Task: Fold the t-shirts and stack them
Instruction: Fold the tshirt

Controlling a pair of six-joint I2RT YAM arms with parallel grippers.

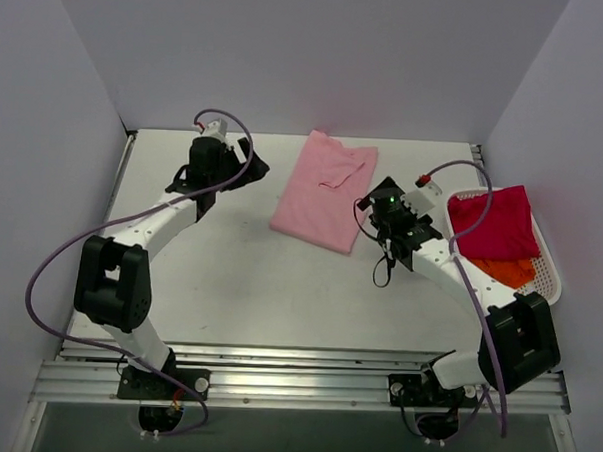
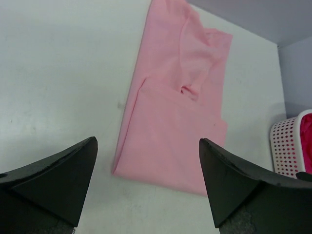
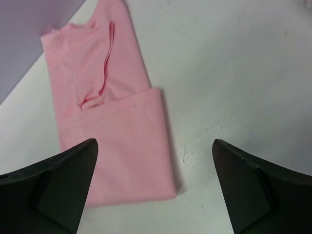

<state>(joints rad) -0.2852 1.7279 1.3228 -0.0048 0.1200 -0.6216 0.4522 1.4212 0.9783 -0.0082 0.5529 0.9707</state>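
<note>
A light pink t-shirt (image 1: 325,191) lies folded into a long strip on the white table, its near end doubled over; it also shows in the left wrist view (image 2: 178,117) and the right wrist view (image 3: 109,126). A magenta-red t-shirt (image 1: 494,222) and an orange t-shirt (image 1: 505,272) lie in the white basket (image 1: 549,282) at the right. My left gripper (image 1: 252,167) is open and empty, left of the pink shirt. My right gripper (image 1: 374,204) is open and empty, just right of the shirt's near end. The wrist views show the left gripper (image 2: 148,168) and the right gripper (image 3: 155,168) with the jaws wide apart above the shirt's near edge.
The white perforated basket also shows at the right edge of the left wrist view (image 2: 290,146). Pale walls close in the table at the back and both sides. An aluminium rail (image 1: 295,381) with the arm bases runs along the near edge.
</note>
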